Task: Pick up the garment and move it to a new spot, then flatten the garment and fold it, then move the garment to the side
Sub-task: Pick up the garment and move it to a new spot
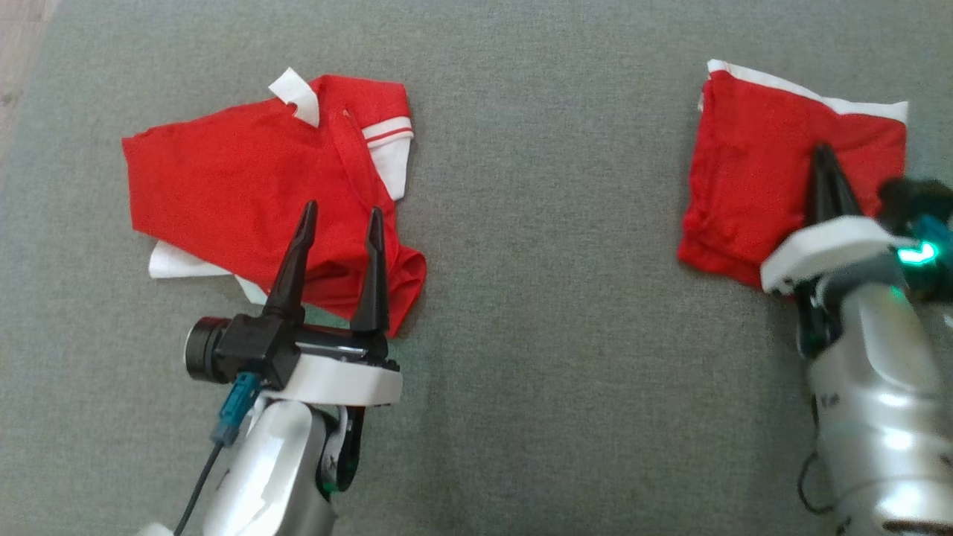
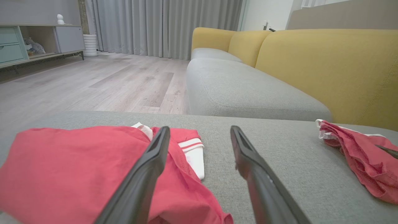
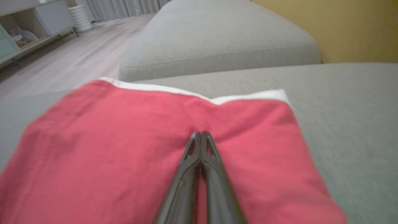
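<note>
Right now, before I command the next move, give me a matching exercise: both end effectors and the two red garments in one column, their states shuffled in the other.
Column one:
1. left end effector
2. right end effector
3. red shirt with striped sleeve
4. red garment with white band

Column two:
A. folded, on the robot's right
B. fingers shut, tips on cloth
C. fingers open
D. rumpled, on the robot's left

Pairs: 1-C, 2-B, 3-D, 4-A

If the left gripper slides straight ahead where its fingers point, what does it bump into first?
Most likely the red shirt: the open left gripper points across it toward its white-striped sleeve. Its height is unclear, so it might skim just above.
</note>
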Motion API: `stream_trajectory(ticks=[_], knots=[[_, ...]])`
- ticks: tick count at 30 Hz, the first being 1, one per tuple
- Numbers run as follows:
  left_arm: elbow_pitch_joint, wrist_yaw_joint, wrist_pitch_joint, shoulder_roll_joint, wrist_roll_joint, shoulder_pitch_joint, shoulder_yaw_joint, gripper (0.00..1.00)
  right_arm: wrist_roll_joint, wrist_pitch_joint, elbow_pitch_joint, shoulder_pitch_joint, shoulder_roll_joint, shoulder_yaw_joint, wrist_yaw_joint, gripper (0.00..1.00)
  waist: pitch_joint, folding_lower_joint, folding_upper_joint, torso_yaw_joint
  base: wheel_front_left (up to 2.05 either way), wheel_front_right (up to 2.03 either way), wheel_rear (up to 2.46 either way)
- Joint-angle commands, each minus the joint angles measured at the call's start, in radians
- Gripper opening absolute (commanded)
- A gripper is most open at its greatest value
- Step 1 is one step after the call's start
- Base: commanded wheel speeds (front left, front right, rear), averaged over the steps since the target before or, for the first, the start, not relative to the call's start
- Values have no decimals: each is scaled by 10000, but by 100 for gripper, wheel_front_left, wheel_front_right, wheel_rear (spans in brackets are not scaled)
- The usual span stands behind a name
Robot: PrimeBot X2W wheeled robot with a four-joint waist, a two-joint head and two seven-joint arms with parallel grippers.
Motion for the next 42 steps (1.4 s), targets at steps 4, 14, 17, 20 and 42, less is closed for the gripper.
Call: stream_trajectory(ticks=[4, 14, 17, 20, 42], knots=[[-238, 61, -51, 70, -80, -305, 286, 100, 674, -419, 100, -1078, 34, 1298, -9, 0, -109, -1, 0, 29, 0, 0, 0], [-247, 130, -51, 70, -160, -357, 80, 100, 1303, -453, 1946, -1452, 35, 2738, -9, 0, -151, -1, 0, 152, 0, 0, 0], [-223, 157, -51, 70, -130, -305, 210, 100, 1450, -463, 1907, -1445, 35, 2776, -9, 0, -304, -1, 0, 53, 0, 0, 0], [-177, 134, -51, 70, -70, -198, 353, 100, 1564, -465, 1118, -1103, 35, 2518, -9, 0, -583, -1, 0, -95, 0, 0, 0], [281, 98, -51, 70, -53, 967, 745, 100, 2287, -468, -4999, 4526, 35, 2262, -9, 100, -2357, -1, 0, -1301, 0, 0, 0]])
